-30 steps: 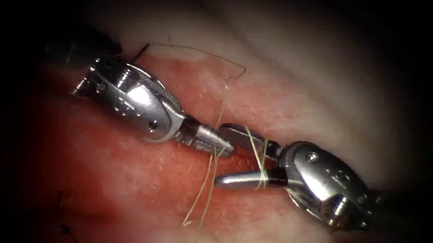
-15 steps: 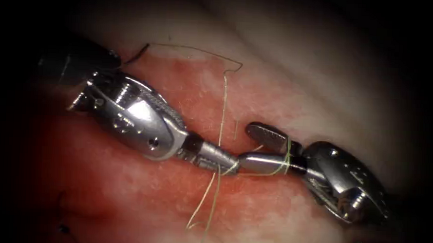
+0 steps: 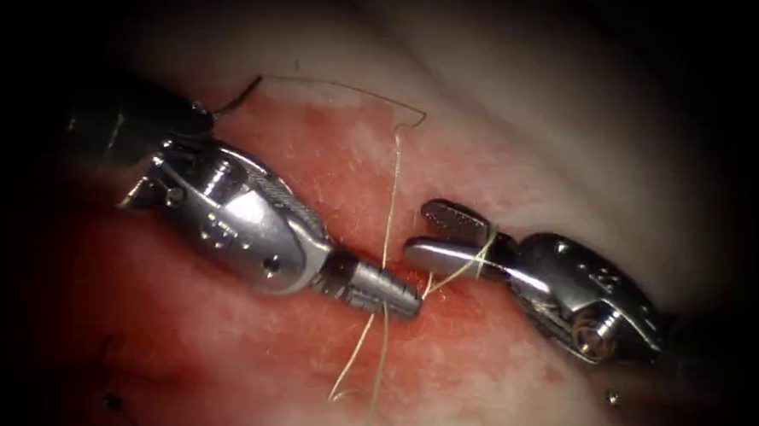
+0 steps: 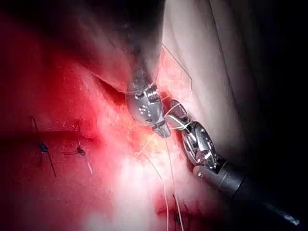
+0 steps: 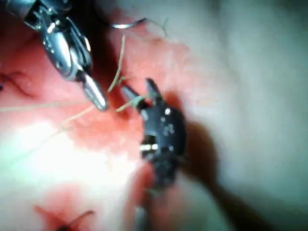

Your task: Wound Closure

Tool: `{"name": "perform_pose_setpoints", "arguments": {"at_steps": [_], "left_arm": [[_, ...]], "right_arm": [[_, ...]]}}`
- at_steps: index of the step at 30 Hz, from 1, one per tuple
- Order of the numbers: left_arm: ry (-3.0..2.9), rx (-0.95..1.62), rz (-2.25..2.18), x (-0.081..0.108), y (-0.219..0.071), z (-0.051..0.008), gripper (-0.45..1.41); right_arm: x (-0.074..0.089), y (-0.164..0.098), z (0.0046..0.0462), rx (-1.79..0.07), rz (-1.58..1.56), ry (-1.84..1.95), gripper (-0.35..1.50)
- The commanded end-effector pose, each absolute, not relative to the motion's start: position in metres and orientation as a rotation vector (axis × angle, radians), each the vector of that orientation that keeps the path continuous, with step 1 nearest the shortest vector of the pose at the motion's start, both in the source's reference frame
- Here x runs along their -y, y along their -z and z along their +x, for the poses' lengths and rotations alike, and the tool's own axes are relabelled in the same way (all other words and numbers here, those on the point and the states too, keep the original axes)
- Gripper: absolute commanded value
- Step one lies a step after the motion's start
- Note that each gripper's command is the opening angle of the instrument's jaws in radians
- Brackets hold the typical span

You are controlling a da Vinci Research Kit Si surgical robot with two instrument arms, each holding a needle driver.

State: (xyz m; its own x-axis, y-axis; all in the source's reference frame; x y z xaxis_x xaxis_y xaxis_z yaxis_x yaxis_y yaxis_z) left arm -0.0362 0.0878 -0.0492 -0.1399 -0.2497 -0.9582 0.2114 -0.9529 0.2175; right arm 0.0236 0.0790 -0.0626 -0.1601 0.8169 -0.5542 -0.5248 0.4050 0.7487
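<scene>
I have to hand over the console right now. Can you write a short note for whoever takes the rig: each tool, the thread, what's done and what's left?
Left tool: jaws shut on the thread, over the red-stained cut.
Right tool: jaws open, holding nothing; thread is looped around its jaws.
Thread: runs from the left tool's tip up across the tissue and down toward the near edge.
Done: dark stitches sit further along the cut.
Left: this throw isn't tight.

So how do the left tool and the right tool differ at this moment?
The left tool has its jaws shut on the thread; the right tool has its jaws open, with thread looped around them. The left tool's tip points toward the picture's right, the right tool's toward its left. Both sit over the red-stained tissue, tips almost meeting.
</scene>
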Motion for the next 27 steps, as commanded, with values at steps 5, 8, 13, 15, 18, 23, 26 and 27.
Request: {"name": "perform_pose_setpoints", "arguments": {"at_steps": [5, 8, 13, 15, 18, 23, 26, 27], "left_arm": [[2.203, 0.037, 1.826, -0.0878, 0.0477, -0.0365, -0.35], [2.227, 0.026, 1.801, -0.0876, 0.0466, -0.0365, -0.35], [2.235, 0.035, 1.796, -0.0880, 0.0460, -0.0364, -0.35], [2.236, 0.035, 1.795, -0.0881, 0.0459, -0.0363, -0.35], [2.236, 0.035, 1.795, -0.0882, 0.0459, -0.0364, -0.35], [2.238, 0.036, 1.795, -0.0882, 0.0459, -0.0365, -0.35], [2.238, 0.036, 1.795, -0.0881, 0.0460, -0.0365, -0.35], [2.238, 0.036, 1.795, -0.0881, 0.0460, -0.0364, -0.35]], "right_arm": [[-0.0788, 0.0608, 0.0245, -1.234, 0.295, -1.225, 0.31], [-0.0791, 0.0605, 0.0245, -1.214, 0.265, -1.248, 0.32], [-0.0794, 0.0602, 0.0237, -1.200, 0.236, -1.272, 0.47], [-0.0795, 0.0601, 0.0236, -1.198, 0.231, -1.277, 0.59], [-0.0795, 0.0599, 0.0240, -1.196, 0.242, -1.269, 0.71], [-0.0790, 0.0589, 0.0258, -1.179, 0.300, -1.261, 0.88], [-0.0788, 0.0583, 0.0266, -1.180, 0.319, -1.258, 0.88], [-0.0787, 0.0582, 0.0269, -1.176, 0.324, -1.255, 0.88]]}}
